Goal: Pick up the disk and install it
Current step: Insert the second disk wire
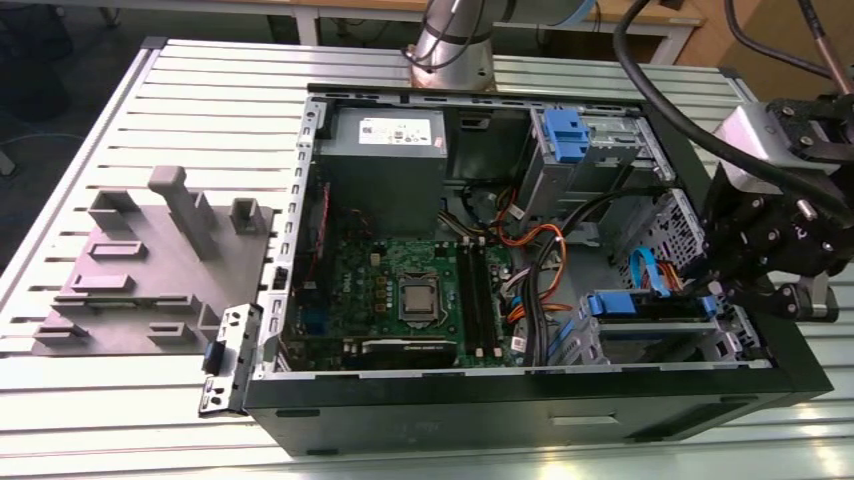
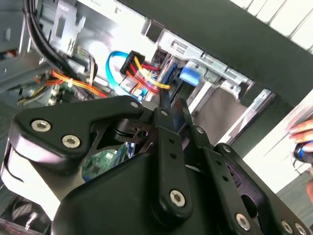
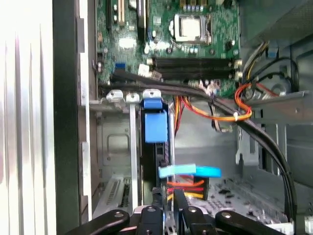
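Gripper: the gripper (image 1: pixel 731 292) is seen at the exterior view's right, over the right wall of the open computer case (image 1: pixel 534 395); its fingers (image 3: pixel 178 203) are drawn together, nothing visibly held between them.
Disk: the disk (image 3: pixel 155 134) is seated edge-on in the drive bay at the case's near right corner, its blue carrier (image 1: pixel 630 303) showing beside the gripper.
Cables: red, yellow and orange wires (image 3: pixel 186 188) and a light-blue data cable (image 3: pixel 188 171) are gathered at the disk's end, close to the fingertips.
Motherboard: the motherboard (image 1: pixel 407 295) lies left of the bay.
Surface: the case rests on a slatted surface (image 1: pixel 174 100), with a grey fixture (image 1: pixel 147 265) at its left.
Power supply: the power supply (image 1: pixel 387 150) is mounted at the far left corner.
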### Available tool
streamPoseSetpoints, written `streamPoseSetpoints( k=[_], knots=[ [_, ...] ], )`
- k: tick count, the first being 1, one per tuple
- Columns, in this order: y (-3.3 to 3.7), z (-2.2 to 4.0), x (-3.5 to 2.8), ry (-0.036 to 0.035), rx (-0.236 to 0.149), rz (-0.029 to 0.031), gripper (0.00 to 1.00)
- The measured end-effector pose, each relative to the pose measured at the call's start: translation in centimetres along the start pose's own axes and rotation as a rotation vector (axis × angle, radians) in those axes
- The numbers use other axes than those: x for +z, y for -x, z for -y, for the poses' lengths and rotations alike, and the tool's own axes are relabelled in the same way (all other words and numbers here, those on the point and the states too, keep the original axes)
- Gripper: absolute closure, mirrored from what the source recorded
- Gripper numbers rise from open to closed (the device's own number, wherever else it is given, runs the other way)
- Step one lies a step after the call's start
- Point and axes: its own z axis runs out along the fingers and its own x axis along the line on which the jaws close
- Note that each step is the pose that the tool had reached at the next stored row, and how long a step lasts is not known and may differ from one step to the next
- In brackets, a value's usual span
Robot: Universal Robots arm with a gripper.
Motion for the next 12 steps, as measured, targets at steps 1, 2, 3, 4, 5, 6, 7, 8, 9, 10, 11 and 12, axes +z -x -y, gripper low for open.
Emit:
streamPoseSetpoints(
  k=[1,2,3,4,5,6,7,8,9,10,11,12],
  knots=[
    [0.01,0.00,0.00,0.0035,0.000,-0.0002,0.76],
    [0.01,0.00,0.01,0.0035,0.000,-0.0001,0.76],
    [0.01,0.00,0.00,0.0036,0.000,-0.0001,0.76],
    [0.00,0.00,0.01,0.0036,0.000,0.0000,0.76],
    [0.00,-0.02,0.02,0.0032,0.000,0.0002,0.76],
    [0.00,-0.02,0.00,0.0029,0.000,0.0006,0.76],
    [0.01,-0.02,-0.07,0.0029,-0.001,0.0006,0.76],
    [0.01,-0.03,-0.13,0.0028,-0.001,0.0006,0.76],
    [0.02,-0.03,-0.14,0.0029,-0.001,0.0007,0.76],
    [0.02,-0.03,-0.14,0.0029,-0.001,0.0008,0.76],
    [0.02,-0.03,-0.15,0.0029,-0.001,0.0008,0.76],
    [0.02,-0.03,-0.17,0.0029,-0.001,0.0006,0.76]
  ],
)
